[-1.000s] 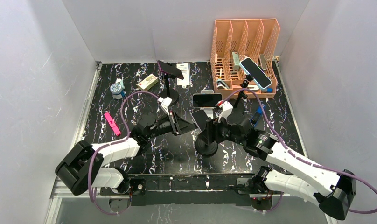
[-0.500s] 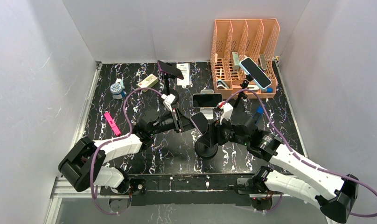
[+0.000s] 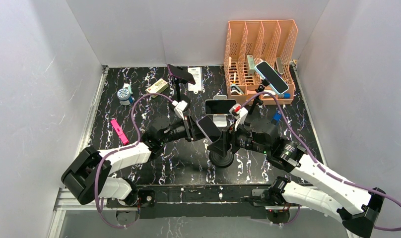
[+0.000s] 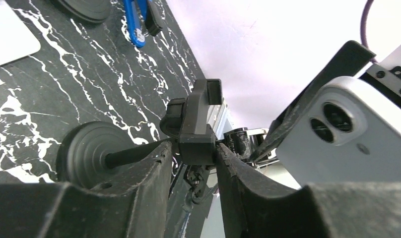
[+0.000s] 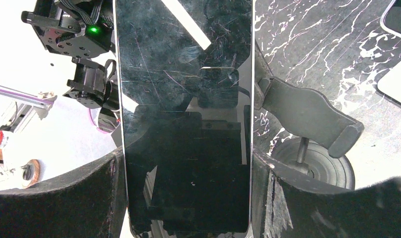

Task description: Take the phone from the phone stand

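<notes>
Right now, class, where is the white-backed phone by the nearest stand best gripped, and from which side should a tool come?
Grip the phone across its two long edges, as the right tool does, coming from the screen side. Those edges are straight, parallel and narrow enough to span. The phone stand sits close behind its back, likely crowding that side.

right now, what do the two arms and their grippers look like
Both arms are alike: the left arm and right arm have white shells on the long links and black joints and bases. A purple cable loops along each. The left gripper and right gripper have two thick, matte black fingers.
</notes>
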